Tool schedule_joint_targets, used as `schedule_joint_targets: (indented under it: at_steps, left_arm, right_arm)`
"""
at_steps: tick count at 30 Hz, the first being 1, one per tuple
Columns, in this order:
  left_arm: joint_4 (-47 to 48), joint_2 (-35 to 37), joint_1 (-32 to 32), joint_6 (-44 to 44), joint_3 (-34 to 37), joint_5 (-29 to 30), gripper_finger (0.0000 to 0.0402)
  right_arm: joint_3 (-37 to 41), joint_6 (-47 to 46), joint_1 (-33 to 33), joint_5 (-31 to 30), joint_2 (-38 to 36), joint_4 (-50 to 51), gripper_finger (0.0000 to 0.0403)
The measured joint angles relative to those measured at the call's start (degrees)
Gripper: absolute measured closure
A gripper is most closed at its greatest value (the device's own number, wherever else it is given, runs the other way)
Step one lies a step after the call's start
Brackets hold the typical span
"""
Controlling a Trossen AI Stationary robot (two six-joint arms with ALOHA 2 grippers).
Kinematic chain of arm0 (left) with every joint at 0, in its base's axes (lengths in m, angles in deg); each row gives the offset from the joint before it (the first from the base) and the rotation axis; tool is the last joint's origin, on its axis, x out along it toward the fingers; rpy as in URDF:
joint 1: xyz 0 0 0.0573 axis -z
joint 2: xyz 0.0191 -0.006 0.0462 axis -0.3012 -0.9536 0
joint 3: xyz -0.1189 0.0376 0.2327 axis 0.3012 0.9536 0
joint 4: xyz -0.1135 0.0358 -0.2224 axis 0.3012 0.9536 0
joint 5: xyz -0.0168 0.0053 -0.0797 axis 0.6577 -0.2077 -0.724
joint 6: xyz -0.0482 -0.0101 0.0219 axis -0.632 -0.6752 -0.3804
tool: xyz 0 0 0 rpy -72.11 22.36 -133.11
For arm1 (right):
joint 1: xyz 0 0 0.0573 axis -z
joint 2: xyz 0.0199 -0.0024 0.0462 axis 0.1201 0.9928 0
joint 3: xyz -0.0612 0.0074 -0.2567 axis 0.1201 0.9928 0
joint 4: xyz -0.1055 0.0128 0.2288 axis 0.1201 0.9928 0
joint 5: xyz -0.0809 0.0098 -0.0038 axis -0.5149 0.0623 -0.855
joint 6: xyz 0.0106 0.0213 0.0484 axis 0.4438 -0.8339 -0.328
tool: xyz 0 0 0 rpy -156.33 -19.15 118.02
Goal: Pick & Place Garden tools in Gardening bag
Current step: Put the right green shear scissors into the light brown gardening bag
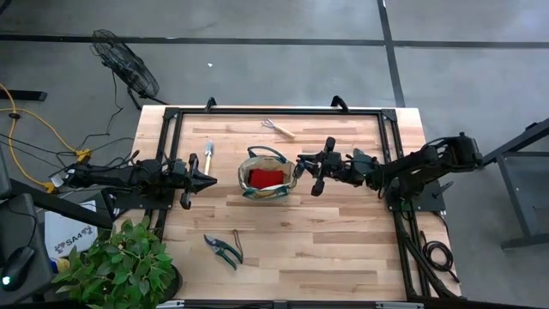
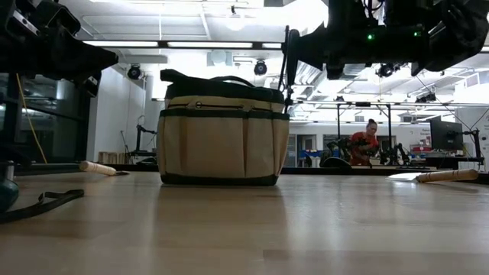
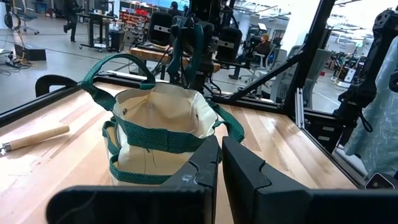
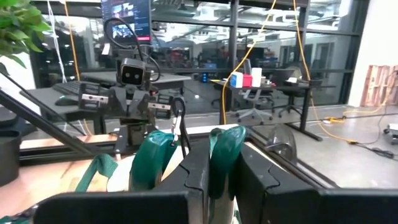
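Gardening bag (image 1: 264, 178): beige-olive fabric with dark teal-green trim and handles, pale cream lining in the left wrist view, and something red (image 1: 265, 177) inside, probably the glove, though the high view is too coarse to be sure. Table (image 1: 343, 232): light wood in butcher-block strips inside a black frame; trowel (image 1: 208, 154) and rake (image 1: 277, 129) have pale wooden handles and grey metal ends, and the pruning shears (image 1: 224, 250) are dark-handled. Both arms are black, the potted plant (image 1: 116, 262) bright green, the cable (image 1: 39, 120) on the grey floor yellow.
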Motion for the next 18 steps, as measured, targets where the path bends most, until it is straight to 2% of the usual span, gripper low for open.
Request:
schedule_joint_targets:
  at_steps: [14, 18]
  left_arm:
    - [0.0, 0.0, 0.0, 0.0, 0.0, -0.1, 0.0382]
    - [0.0, 0.0, 0.0, 0.0, 0.0, -0.1, 0.0382]
  right_arm:
    - [0.0, -0.6, 0.4, -0.2, 0.0, 2.5, 0.0367]
    - [0.0, -1.9, 1.0, 1.4, 0.0, 2.5, 0.0367]
